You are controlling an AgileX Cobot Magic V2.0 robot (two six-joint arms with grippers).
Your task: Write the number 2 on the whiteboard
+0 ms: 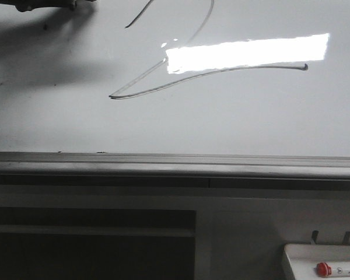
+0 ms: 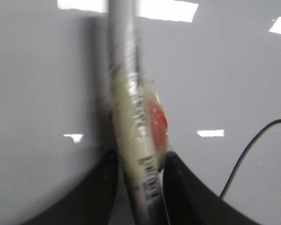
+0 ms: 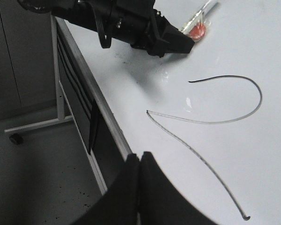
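A red-capped marker (image 1: 338,269) lies in a white tray (image 1: 297,256).

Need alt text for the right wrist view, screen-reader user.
A large black number 2 is drawn across the glossy whiteboard, curved top, sharp corner and long base stroke all complete. Beyond it the left gripper holds a marker off the line. The right gripper sits shut and empty over the board's near edge.

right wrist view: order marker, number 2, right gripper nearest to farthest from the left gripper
1. marker, held in the left gripper
2. number 2, on the whiteboard beside it
3. right gripper, past the 2, farthest
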